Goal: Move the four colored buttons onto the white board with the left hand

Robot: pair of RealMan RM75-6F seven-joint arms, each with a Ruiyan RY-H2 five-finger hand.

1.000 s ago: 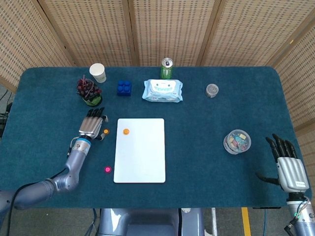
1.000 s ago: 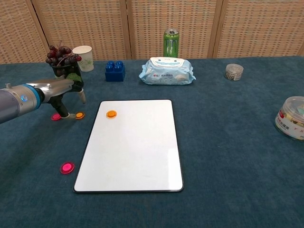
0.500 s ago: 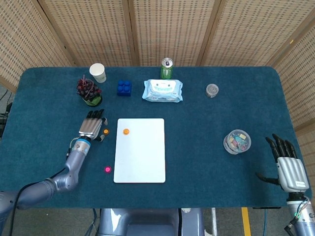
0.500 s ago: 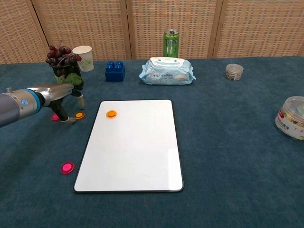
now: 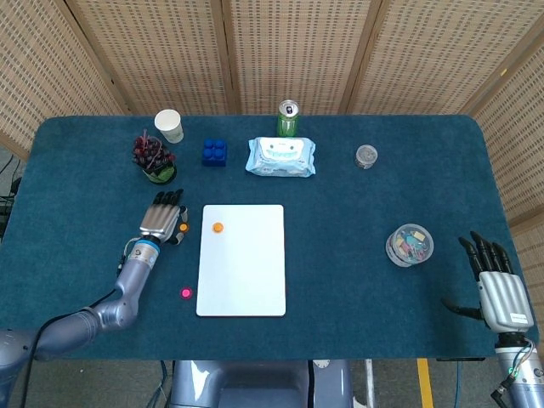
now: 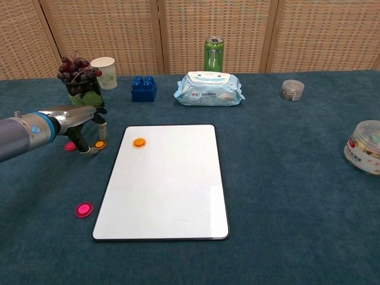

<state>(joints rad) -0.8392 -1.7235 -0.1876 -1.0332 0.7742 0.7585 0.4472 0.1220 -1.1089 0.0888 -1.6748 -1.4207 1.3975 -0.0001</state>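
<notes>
The white board [image 5: 246, 272] [image 6: 166, 196] lies at the table's middle with one orange button [image 5: 218, 227] [image 6: 139, 142] on its far left corner. A second orange button [image 5: 183, 227] [image 6: 100, 143] sits on the cloth just left of the board. My left hand [image 5: 161, 218] [image 6: 83, 119] hangs over it, fingers apart, fingertips [image 6: 90, 149] down on the cloth on either side of that button, nothing held. A pink button [image 6: 70, 146] lies behind the hand, another pink button [image 5: 185, 293] [image 6: 84, 209] near the board's front left corner. My right hand [image 5: 495, 285] rests open at the front right.
Along the back stand a cup of grapes [image 6: 77, 77], a paper cup [image 6: 105, 72], a blue brick [image 6: 144, 88], a wipes pack [image 6: 209, 89], a green can [image 6: 214, 53] and a small jar [image 6: 292, 89]. A clear tub [image 6: 363, 146] stands at the right.
My left hand has come down and slightly forward, its fingertips now on the cloth around the orange button beside the board. The buttons and my right hand have not moved.
</notes>
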